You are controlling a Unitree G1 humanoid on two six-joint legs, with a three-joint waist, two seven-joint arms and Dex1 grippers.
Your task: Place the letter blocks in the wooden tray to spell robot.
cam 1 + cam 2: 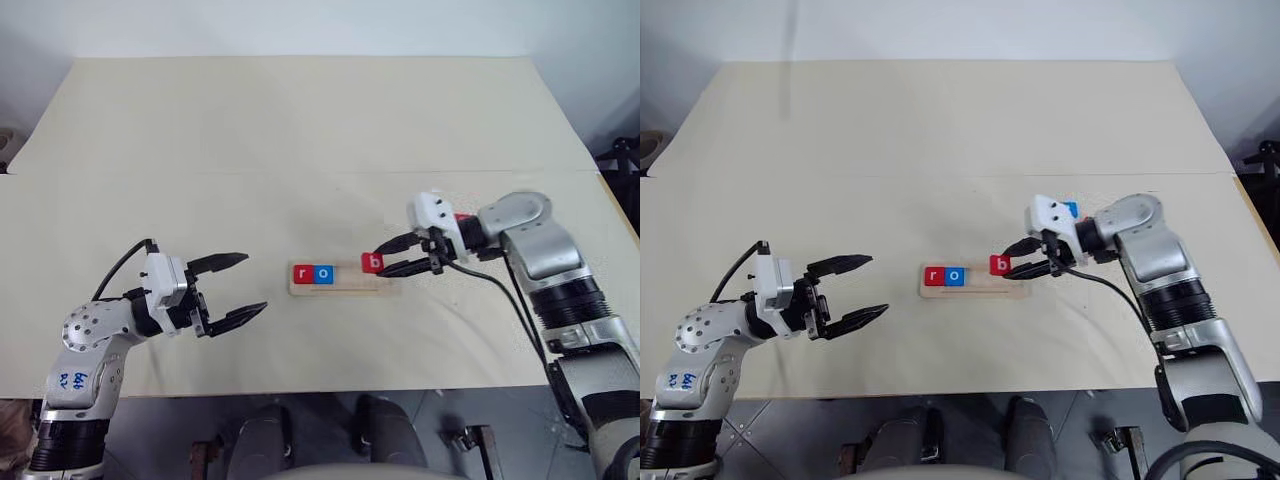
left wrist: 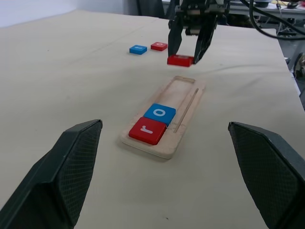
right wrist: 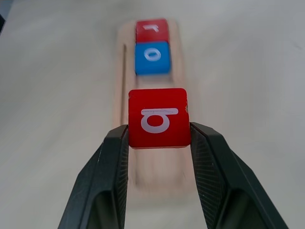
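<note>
Two tiles already sit in the wooden tray (image 1: 340,287), a long, narrow holder of pale wood with rounded corners and a shallow slot, lying just below the middle of my head view. At its left end lies the red r block (image 1: 303,273), and touching it on the right is the blue o block (image 1: 323,273); both are small flat squares with rounded corners, smooth and faintly glossy, each with a white lowercase letter. A thin groove runs along one long side of the slot.

My right gripper (image 1: 388,258) reaches in from the right of the frame and has its two black fingers closed on the red b block (image 3: 158,117), one finger against each opposite edge. The finger pads (image 3: 114,157) are covered in a fine cross-hatched texture. The tile hangs over the right half of the tray, above the empty stretch of slot and apart from the o; its white b reads clearly in my wrist view.

My left gripper (image 1: 238,286) hovers at the lower left of the frame with its fingers spread wide and nothing between them, well apart from the tray.

Beyond the tray in my left wrist view, a blue tile (image 2: 138,49) and a red tile (image 2: 159,46) lie flat on the table (image 1: 300,120), close together; their letters are too small to read. The tabletop is a matte cream sheet, lightly creased. Blue handwriting marks my left arm, but I cannot read it.
</note>
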